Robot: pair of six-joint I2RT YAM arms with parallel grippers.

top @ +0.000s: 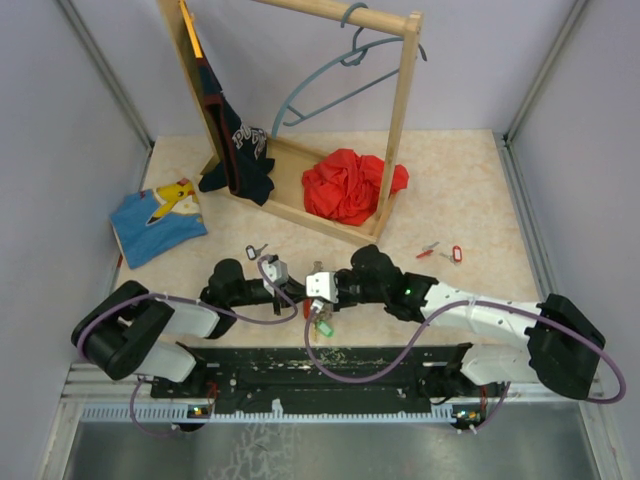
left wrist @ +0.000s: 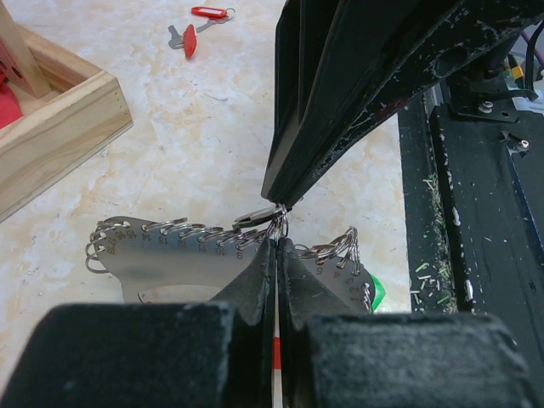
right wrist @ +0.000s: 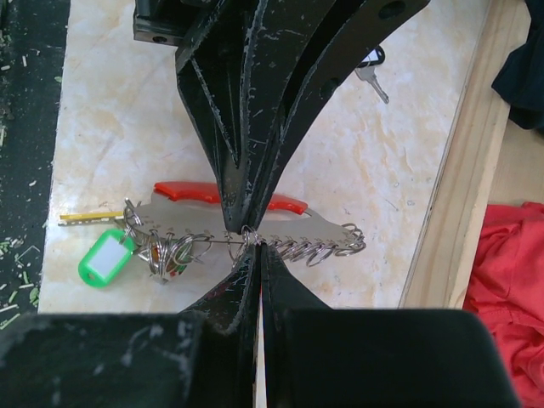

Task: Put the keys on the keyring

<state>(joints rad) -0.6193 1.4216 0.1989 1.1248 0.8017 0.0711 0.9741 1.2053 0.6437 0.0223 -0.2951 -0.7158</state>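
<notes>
Overhead view down on the table; wrist views close, opposed, probably sharing the keyring.

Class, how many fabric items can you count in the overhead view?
3: a blue cartoon-print shirt flat at left, a navy shirt hanging on the wooden rack, a crumpled red cloth on its base.

In the top view the silver metal keyring with coloured tabs is small but visible. From the left wrist its green plastic tab sits mostly hidden behind the curved metal plate. From the right wrist the crumpled red cloth is cut off by the right edge.
</notes>
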